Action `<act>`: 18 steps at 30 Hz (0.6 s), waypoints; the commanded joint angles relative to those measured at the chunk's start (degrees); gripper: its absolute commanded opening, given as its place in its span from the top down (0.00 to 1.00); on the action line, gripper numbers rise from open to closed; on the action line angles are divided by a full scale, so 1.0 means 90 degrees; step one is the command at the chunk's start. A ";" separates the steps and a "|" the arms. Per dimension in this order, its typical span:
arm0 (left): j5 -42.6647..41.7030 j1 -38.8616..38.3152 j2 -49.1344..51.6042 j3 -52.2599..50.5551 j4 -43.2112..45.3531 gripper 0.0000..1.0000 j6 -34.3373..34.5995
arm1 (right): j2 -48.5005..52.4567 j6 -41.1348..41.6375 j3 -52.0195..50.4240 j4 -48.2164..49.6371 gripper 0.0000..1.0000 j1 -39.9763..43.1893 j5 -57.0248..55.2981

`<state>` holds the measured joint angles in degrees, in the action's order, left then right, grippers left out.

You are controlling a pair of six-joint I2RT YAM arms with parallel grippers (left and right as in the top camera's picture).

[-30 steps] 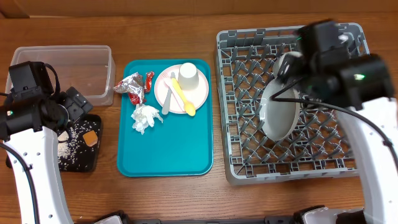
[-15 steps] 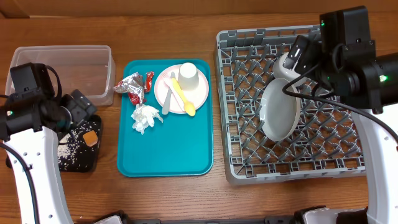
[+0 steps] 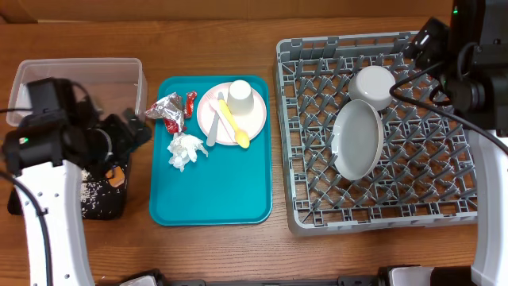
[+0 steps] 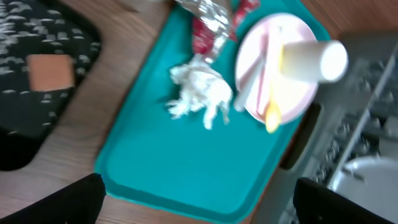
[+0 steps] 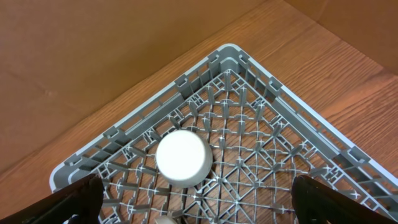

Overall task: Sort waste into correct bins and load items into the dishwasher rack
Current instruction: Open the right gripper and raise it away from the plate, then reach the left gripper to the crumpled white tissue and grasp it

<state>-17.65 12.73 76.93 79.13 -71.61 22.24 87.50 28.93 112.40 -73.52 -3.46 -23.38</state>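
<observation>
Waste sorting underway | left jaws gape empty near wrappers point(image 3: 168, 110), napkin point(image 3: 185, 151) | right jaws released over rack point(image 3: 283, 159); bowl point(image 3: 373, 86), grey plate point(image 3: 357, 149) in | next, I reckon: lower, pinch napkin

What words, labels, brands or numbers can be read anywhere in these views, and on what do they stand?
No text can be read in any view.
The crumpled foil wrappers show red patches that may be print, but they are too small overhead and blurred in the left wrist view.
The white cup, pink plate, teal tray and dishwasher rack show no markings.
</observation>
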 commanded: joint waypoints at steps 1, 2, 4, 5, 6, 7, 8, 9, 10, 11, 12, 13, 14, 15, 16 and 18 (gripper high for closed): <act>-0.0032 -0.0554 0.0216 -0.0058 0.0034 0.01 -0.0112 | 0.0029 0.0022 0.0090 0.0019 0.00 -0.0005 -0.0109; 0.0141 -0.0760 0.0318 -0.0070 0.0034 0.01 0.0066 | 0.0029 0.0019 0.0090 0.0019 0.00 -0.0005 -0.0109; 0.0423 -0.1071 0.0515 -0.0070 0.0044 0.01 0.0304 | 0.0029 0.0022 0.0090 0.0019 0.00 -0.0005 -0.0109; 0.0600 -0.1248 0.0656 -0.0070 0.0066 0.01 0.0401 | 0.0029 0.0022 0.0090 0.0019 0.00 -0.0005 -0.0109; 0.0763 -0.1392 0.0792 -0.0070 0.0078 0.01 0.0495 | 0.0029 0.0022 0.0090 0.0019 0.00 -0.0005 -0.0109; 0.0928 -0.1518 0.0930 -0.0070 0.0083 0.02 0.0588 | 0.0029 0.0022 0.0090 0.0019 0.00 -0.0005 -0.0109; 0.1073 -0.1627 0.1076 -0.0070 0.0092 0.02 0.0678 | 0.0029 0.0019 0.0090 0.0019 0.00 -0.0005 -0.0109; 0.1207 -0.1724 0.1226 -0.0070 0.0112 0.03 0.0755 | 0.0029 0.0022 0.0090 0.0019 0.00 -0.0005 -0.0109; 0.1333 -0.1817 0.1399 -0.0070 0.0151 0.03 0.0821 | 0.0029 0.0022 0.0090 0.0019 0.00 -0.0005 -0.0109; 0.1399 -0.1885 0.1549 -0.0070 0.0199 0.04 0.0843 | 0.0029 0.0022 0.0090 0.0019 0.00 -0.0005 -0.0109; 0.1416 -0.1940 0.1702 -0.0070 0.0270 0.04 0.0835 | 0.0029 0.0019 0.0090 0.0019 0.00 -0.0005 -0.0109; 0.1413 -0.2004 0.1885 -0.0070 0.0359 0.05 0.0767 | 0.0029 0.0022 0.0090 0.0019 0.00 -0.0005 -0.0109; 0.1413 -0.2057 0.2040 -0.0070 0.0437 0.05 0.0692 | 0.0029 0.0019 0.0090 0.0019 0.00 -0.0005 -0.0109; 0.1413 -0.2108 0.2193 -0.0070 0.0495 0.05 0.0646 | 0.0029 0.0019 0.0090 0.0019 0.00 -0.0005 -0.0109; 0.1413 -0.2164 0.2339 -0.0070 0.0554 0.05 0.0610 | 0.0029 0.0022 0.0090 0.0019 0.00 -0.0005 -0.0109; 0.1428 -0.2268 0.2623 -0.0070 0.0704 0.05 0.0476 | 0.0029 0.0022 0.0090 0.0022 0.00 -0.0005 -0.0109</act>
<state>-6.68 -6.44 97.86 79.02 -66.13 27.44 87.66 28.91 112.40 -73.52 -3.46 -23.40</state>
